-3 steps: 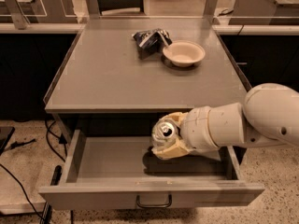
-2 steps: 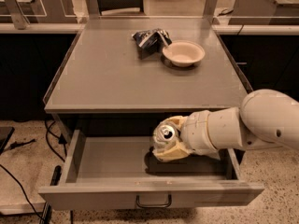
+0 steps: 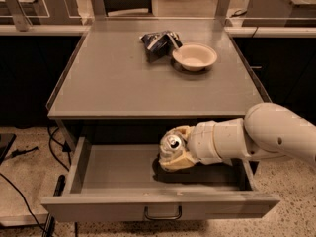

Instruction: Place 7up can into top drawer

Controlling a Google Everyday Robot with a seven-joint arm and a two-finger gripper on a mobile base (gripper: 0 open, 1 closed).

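Observation:
The top drawer (image 3: 108, 179) is pulled open below the grey table top; its front panel carries a small curved handle (image 3: 163, 215). My gripper (image 3: 174, 151) reaches in from the right, inside the drawer's right half. It is shut on the 7up can (image 3: 171, 147), whose silver pull-tab top faces up. The cream fingers (image 3: 180, 161) wrap the can's lower and right sides. I cannot tell whether the can touches the drawer floor.
A dark shiny snack bag (image 3: 157, 44) and a shallow cream bowl (image 3: 194, 56) sit at the back of the table top (image 3: 108, 83). Black cables (image 3: 19, 201) lie on the floor at the left. Desks and chair legs stand behind.
The gripper with the can has stayed at about the same spot in the drawer, perhaps a little lower.

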